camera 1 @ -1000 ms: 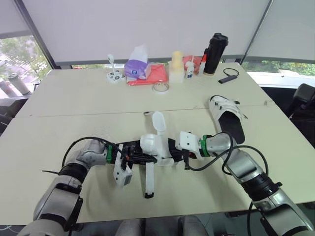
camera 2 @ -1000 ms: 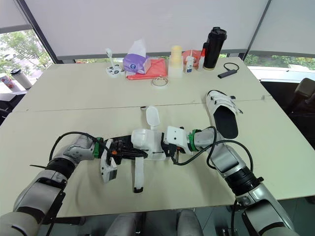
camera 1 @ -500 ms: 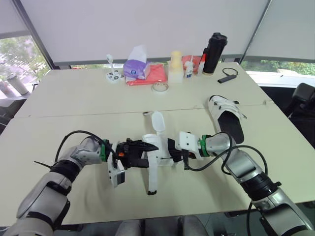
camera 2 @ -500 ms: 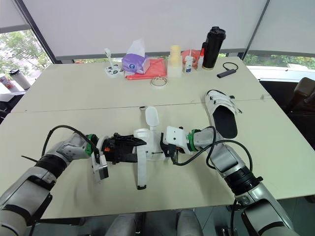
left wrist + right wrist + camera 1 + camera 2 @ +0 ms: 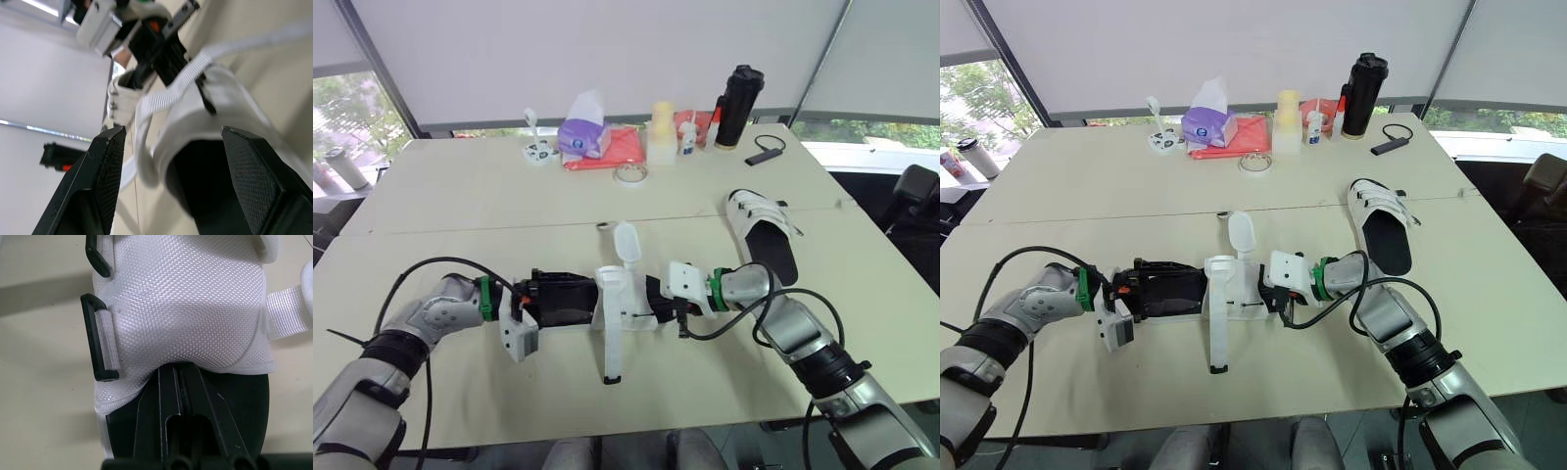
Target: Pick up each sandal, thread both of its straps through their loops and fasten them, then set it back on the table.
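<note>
Your left gripper [image 5: 173,134] is part open, its fingers [image 5: 105,166] either side of the sandal's [image 5: 612,294] black heel end; your right gripper [image 5: 177,377] is closed narrow, tips tucked under the white upper; the sandal lies mid-table [image 5: 460,196] between them, one strap [image 5: 611,348] trailing toward you; the second sandal [image 5: 766,233] rests well right.

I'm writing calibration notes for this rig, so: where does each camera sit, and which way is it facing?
Eye views: side by side on the head, facing forward and down over the table; both arms show, left gripper and right gripper meeting at the near sandal.
Left wrist view: on the left wrist, facing along its open fingers at that sandal.
Right wrist view: on the right wrist, facing along its closed fingers into the sandal's white upper.
Shared: every view shows the near sandal.
</note>
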